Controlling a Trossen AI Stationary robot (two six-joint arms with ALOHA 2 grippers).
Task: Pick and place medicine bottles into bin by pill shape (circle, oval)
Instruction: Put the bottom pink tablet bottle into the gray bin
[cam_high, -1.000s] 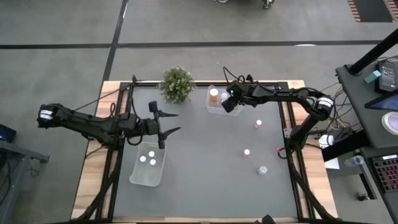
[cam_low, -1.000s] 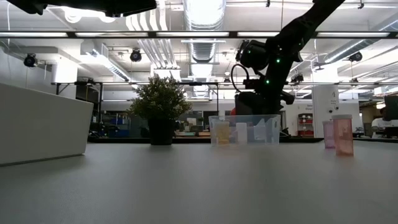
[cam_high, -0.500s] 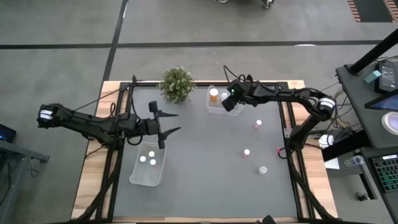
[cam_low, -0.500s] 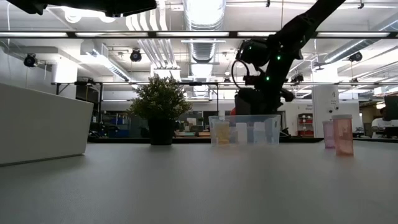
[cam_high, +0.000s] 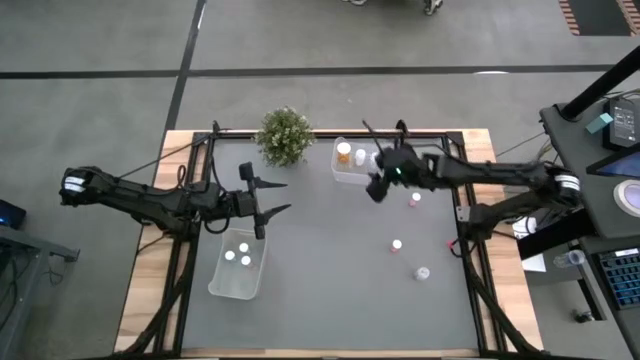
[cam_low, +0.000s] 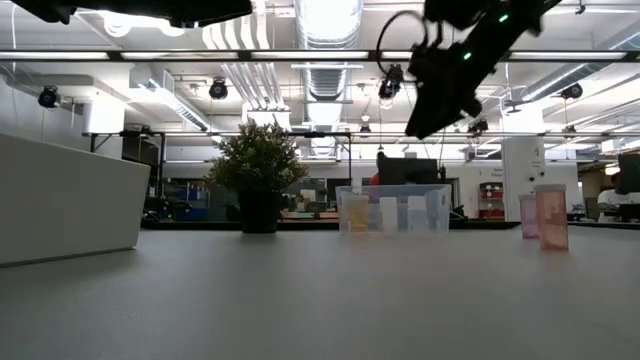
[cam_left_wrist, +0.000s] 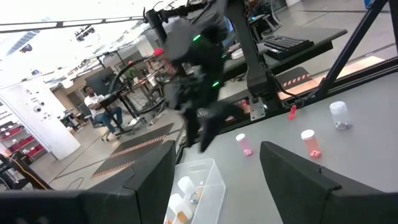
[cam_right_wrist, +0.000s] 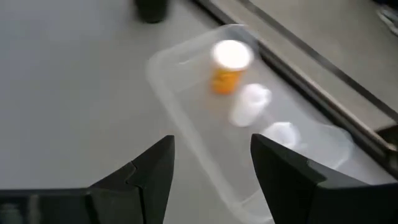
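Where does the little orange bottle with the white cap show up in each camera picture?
High view: orange bottle in the clear bin beside the plant.
Low view: inside that bin.
Left wrist: not discernible.
Right wrist: standing in the bin.
Shared landmark: the clear bin.

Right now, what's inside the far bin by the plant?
The far bin holds three bottles: an orange one and two white ones. The right gripper hides part of its floor; pill shapes cannot be read.

The grey table (cam_high: 320, 260) carried a small plant (cam_high: 284, 135) and a clear bin (cam_high: 352, 162) near its far edge, another clear bin (cam_high: 238, 266) at the left, and three small bottles (cam_high: 397, 245) standing loose at the right.
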